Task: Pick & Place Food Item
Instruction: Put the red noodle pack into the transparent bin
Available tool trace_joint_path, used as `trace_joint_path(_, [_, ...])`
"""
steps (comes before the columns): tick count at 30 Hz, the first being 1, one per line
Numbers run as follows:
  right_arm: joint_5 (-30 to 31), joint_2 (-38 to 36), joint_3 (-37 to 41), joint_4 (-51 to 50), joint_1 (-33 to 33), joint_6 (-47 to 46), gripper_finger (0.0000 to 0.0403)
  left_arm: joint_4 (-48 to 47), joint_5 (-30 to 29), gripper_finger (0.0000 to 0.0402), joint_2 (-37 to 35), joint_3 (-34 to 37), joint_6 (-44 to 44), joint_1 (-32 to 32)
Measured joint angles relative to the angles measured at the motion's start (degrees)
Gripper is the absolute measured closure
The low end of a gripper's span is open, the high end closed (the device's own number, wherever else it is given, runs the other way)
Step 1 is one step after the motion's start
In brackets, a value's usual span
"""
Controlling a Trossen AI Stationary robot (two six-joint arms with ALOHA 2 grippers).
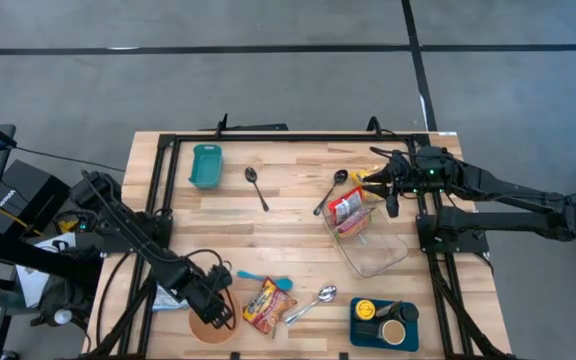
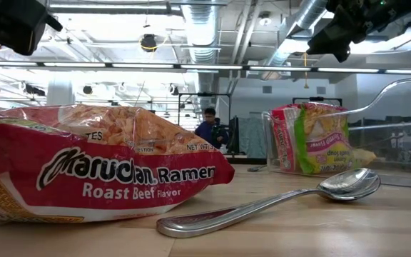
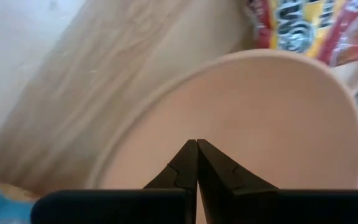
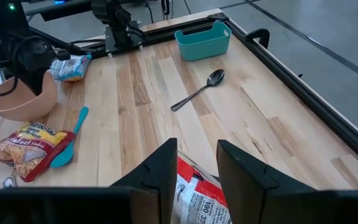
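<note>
Overhead view straight down on table (image 1: 298, 200), low view level, close behind ramen packet (image 2: 98, 168), also seen overhead (image 1: 264, 303).

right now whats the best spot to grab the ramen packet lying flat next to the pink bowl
Judging from the high view, take the roast beef ramen packet from straight above, fingers pinching across its narrow width near the middle. It lies flat and puffy on the table, with the pink bowl and blue spoon close alongside.

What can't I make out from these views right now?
- Clear container contents: the right gripper covers part of the ramen packet from above.
- Blue tray items: too small to identify in the high view.
- Bowl interior in the high view: left gripper blocks much of it.
</note>
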State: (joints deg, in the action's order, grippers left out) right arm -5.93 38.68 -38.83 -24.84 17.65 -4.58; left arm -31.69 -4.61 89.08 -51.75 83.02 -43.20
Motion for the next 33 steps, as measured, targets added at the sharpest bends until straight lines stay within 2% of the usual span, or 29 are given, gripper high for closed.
trace_joint_path(18, [0.0, -0.02, 0.0, 0.02, 0.0, 0.0, 0.0295, -9.08, -9.88, 0.0401, 0.0, 0.0, -0.5, 1.04])
trace_joint_path(33, [0.0, 0.0, 0.0, 0.02, 0.0, 0.0, 0.0295, -14.87, -12.58, 0.0401, -0.02, 0.0, -0.7, 7.05])
